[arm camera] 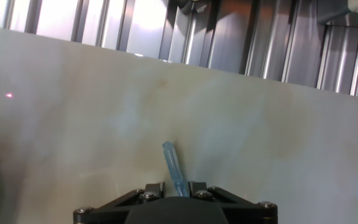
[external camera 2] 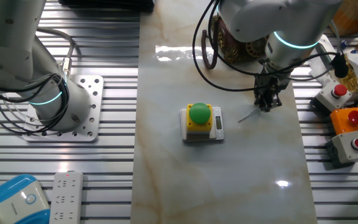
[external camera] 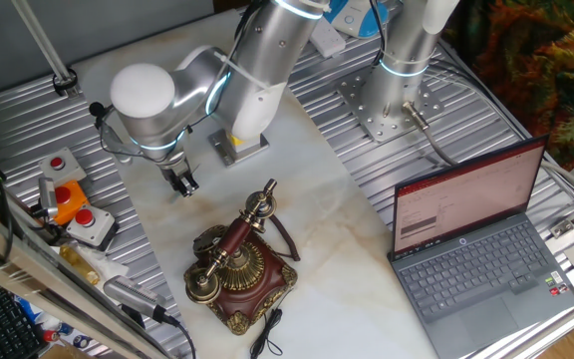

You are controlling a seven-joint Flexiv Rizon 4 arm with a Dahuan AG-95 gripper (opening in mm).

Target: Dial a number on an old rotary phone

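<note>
The old rotary phone point(external camera: 239, 264), red-brown wood with brass trim and its handset on the cradle, stands near the front of the marble table. In the other fixed view the phone point(external camera 2: 227, 38) is partly hidden behind the arm. My gripper point(external camera: 182, 182) hovers low over bare marble, behind and to the left of the phone and well apart from it. It is shut on a thin translucent blue stick point(arm camera: 173, 163) that pokes out between the fingers point(arm camera: 197, 186). The stick point(external camera 2: 247, 115) slants down to the tabletop from the gripper point(external camera 2: 266, 102).
A yellow box with a green button point(external camera 2: 199, 119) sits mid-table. Grey and orange boxes with red buttons point(external camera 2: 352, 144) line the table's side. An open laptop point(external camera: 476, 249) stands at the right. A second arm's base point(external camera: 392, 100) is bolted behind.
</note>
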